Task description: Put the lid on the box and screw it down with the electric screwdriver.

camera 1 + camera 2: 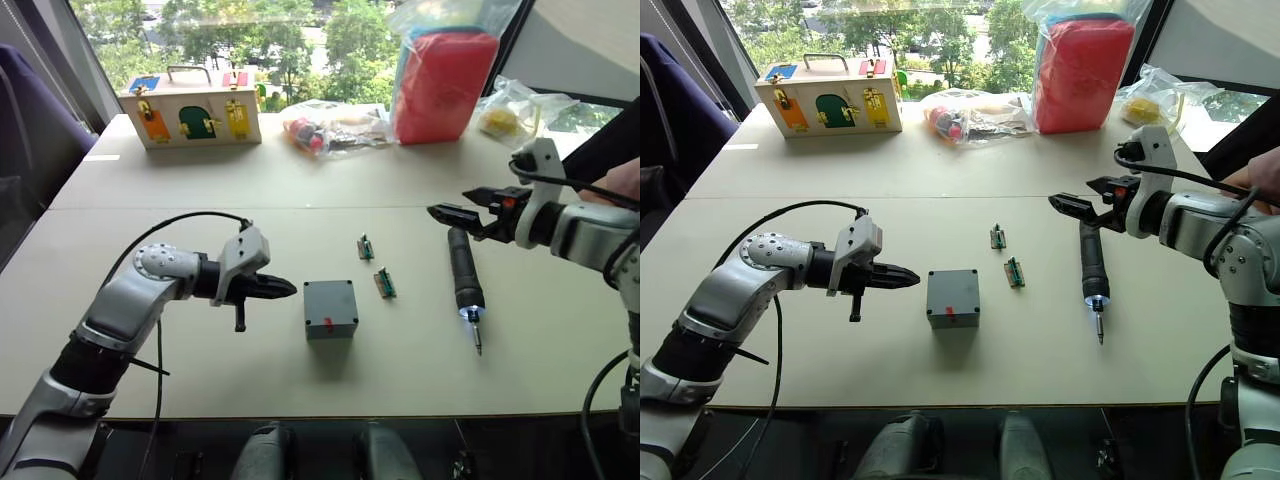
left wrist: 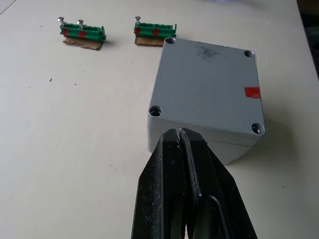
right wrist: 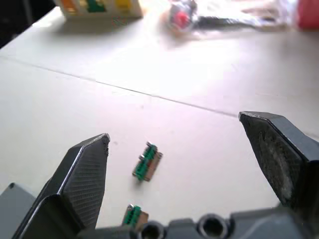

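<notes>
We see left gripper pinched closed, empty, box just ahead; right gripper wide open above electric screwdriver.

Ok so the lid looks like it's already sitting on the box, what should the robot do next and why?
Probably lower the right gripper onto the electric screwdriver and close on its body. The lid already sits on the box with its corner holes showing, the screwdriver lies loose on the table, and the right gripper is open right beside its rear end. The left gripper is shut beside the box.
</notes>
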Controlling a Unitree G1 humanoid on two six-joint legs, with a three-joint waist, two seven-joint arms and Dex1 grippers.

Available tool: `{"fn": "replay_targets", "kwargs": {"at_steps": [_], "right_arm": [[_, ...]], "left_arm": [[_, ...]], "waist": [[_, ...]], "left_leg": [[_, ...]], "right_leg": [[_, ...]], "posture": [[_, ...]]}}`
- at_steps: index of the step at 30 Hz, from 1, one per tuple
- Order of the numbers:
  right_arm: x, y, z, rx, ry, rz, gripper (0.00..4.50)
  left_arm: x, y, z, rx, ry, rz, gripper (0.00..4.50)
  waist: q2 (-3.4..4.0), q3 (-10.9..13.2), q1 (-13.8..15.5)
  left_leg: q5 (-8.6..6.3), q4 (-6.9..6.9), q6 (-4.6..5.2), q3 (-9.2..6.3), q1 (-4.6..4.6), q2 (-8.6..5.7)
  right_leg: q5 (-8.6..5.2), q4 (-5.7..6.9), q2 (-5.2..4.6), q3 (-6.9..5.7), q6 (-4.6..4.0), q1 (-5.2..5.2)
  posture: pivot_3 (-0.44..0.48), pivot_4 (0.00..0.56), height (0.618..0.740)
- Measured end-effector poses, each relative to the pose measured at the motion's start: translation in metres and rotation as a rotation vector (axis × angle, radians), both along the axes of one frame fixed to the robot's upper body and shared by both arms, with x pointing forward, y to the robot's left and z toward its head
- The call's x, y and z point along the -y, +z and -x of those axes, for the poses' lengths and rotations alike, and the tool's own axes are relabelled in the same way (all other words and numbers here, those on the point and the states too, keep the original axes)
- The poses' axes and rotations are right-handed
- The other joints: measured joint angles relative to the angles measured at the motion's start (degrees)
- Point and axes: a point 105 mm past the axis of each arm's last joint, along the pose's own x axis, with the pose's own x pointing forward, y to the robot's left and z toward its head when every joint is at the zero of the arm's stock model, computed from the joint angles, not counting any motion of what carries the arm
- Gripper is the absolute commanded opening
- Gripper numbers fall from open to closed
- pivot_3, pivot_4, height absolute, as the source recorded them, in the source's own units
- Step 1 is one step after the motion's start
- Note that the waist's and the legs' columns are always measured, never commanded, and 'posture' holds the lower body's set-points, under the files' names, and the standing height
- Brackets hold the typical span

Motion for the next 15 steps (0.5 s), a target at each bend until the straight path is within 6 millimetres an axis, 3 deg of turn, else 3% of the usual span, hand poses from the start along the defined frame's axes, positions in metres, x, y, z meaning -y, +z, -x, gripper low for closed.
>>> {"fn": "replay_targets", "kwargs": {"at_steps": [2,3,6,9,15], "right_arm": [[-0.012,-0.025,0.018,-0.036,0.099,0.088,4.49],[-0.022,-0.05,0.035,-0.108,0.19,0.145,4.49],[-0.038,-0.084,0.062,-0.226,0.321,0.184,4.49],[-0.045,-0.099,0.077,-0.275,0.378,0.216,4.49],[-0.05,-0.122,0.081,-0.315,0.378,0.27,4.49]], "left_arm": [[-0.005,-0.004,-0.005,0.008,0.028,-0.022,0.0],[-0.008,-0.009,-0.008,0.015,0.045,-0.048,0.0],[-0.01,-0.019,-0.008,0.01,0.048,-0.082,0.0],[-0.003,-0.026,-0.007,-0.001,0.03,-0.083,0.0],[0.013,-0.034,-0.001,-0.019,-0.026,-0.065,0.0]], "waist": [[-0.03,0.0,0.7],[-0.03,0.0,1.0],[-0.05,0.0,1.1],[-0.1,0.0,1.1],[-0.14,0.0,1.0]], "left_leg": [[0.0,0.04,0.0,0.02,0.0,-0.04],[0.0,0.05,0.01,0.07,0.01,-0.13],[-0.02,0.17,0.03,0.12,0.02,-0.2],[-0.02,0.22,0.03,0.11,0.03,-0.21],[-0.01,0.18,0.02,0.08,0.03,-0.2]], "right_leg": [[0.0,-0.01,-0.08,0.0,0.0,0.03],[0.0,0.0,-0.23,0.0,0.01,0.04],[0.03,0.02,-0.37,0.01,0.04,0.08],[0.03,0.02,-0.42,0.01,0.03,0.1],[0.03,0.02,-0.42,0.0,0.01,0.06]], "posture": [[0.0,0.15,0.74],[0.0,0.15,0.74],[0.0,0.15,0.74],[0.0,0.15,0.74],[0.0,0.15,0.74]]}}
